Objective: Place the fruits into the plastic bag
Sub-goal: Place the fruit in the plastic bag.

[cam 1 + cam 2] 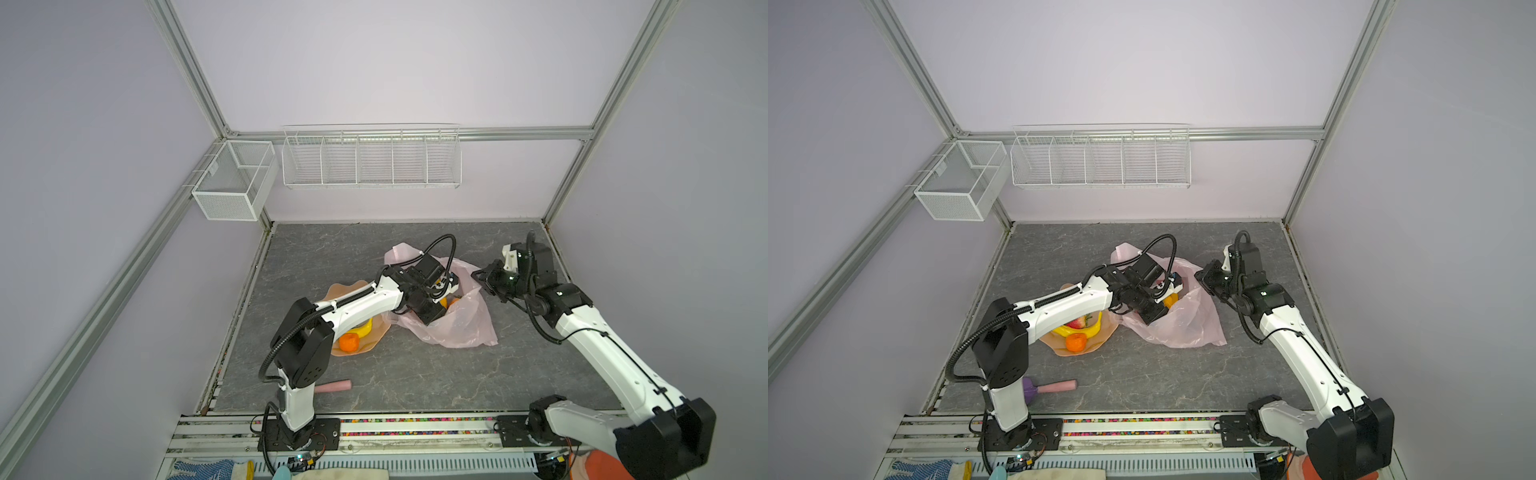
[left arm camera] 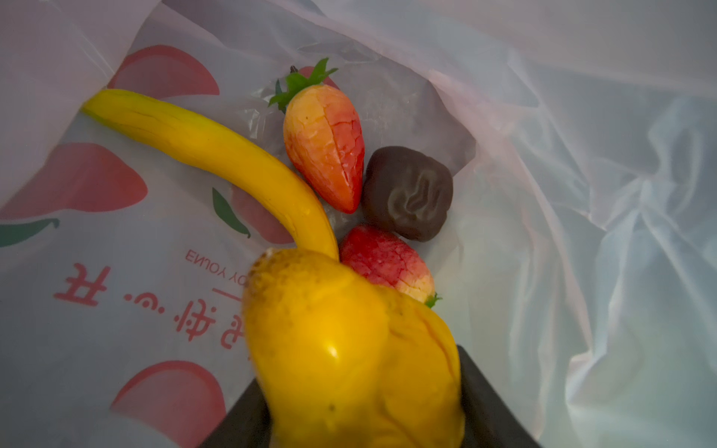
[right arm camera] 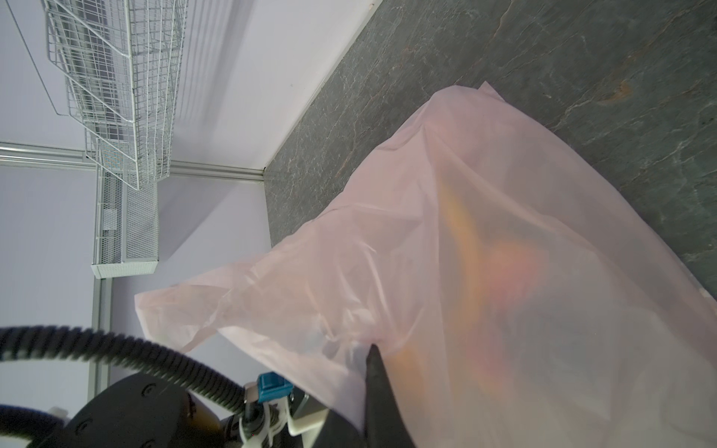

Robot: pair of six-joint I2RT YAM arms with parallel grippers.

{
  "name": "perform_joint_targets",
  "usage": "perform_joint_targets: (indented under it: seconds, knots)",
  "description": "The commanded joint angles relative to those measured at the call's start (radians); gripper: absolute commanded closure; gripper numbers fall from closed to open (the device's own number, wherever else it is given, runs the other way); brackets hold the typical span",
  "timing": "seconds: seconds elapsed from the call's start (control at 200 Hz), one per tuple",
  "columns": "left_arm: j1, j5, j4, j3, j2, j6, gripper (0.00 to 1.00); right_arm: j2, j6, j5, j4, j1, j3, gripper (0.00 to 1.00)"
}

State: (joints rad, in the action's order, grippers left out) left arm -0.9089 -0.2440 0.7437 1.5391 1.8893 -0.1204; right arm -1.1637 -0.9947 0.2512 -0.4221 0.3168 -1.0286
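Left wrist view: the left end effector [image 2: 361, 391] holds a fat yellow fruit [image 2: 341, 333] inside the plastic bag [image 2: 582, 194]. A long banana [image 2: 217, 155] points away from it, deeper in. In a top view the bag lies mid desk [image 1: 415, 386], stretched from 11 to 5 o'clock. The right end effector [image 1: 478, 276] pinches its 2 o'clock edge.

The left gripper [image 1: 444, 298] dips into the plastic bag [image 1: 459, 328], yellow fruit [image 1: 443, 302] at its tip; the right gripper [image 1: 478, 276] pinches the bag's rim; an orange [image 1: 348, 343] sits on the peach dish [image 1: 337, 291].
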Motion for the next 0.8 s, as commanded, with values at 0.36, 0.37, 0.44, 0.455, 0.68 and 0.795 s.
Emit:
perform_joint_targets:
  seconds: [0.36, 0.37, 0.44, 0.455, 0.68, 0.795]
  knots:
    - [0.002, -0.183, 0.029, 0.216, 0.156, 0.062, 0.49, -0.016, -0.005, -0.001, 0.029, 0.006, -0.002, 0.93]
    - [0.001, -0.186, 0.028, 0.218, 0.159, 0.066, 0.48, -0.017, -0.004, 0.0, 0.029, 0.006, -0.002, 0.93]
    - [-0.009, -0.204, 0.016, 0.23, 0.171, 0.087, 0.42, -0.02, -0.006, 0.0, 0.033, 0.007, -0.002, 0.94]
    - [-0.01, -0.207, 0.011, 0.231, 0.173, 0.091, 0.4, -0.021, -0.006, 0.0, 0.034, 0.006, -0.002, 0.93]
    - [-0.016, -0.248, -0.043, 0.221, 0.18, 0.166, 0.26, -0.031, -0.008, 0.001, 0.042, 0.007, -0.004, 0.93]
    - [-0.016, -0.253, -0.072, 0.2, 0.164, 0.195, 0.0, -0.032, -0.007, 0.003, 0.043, 0.005, -0.005, 0.93]
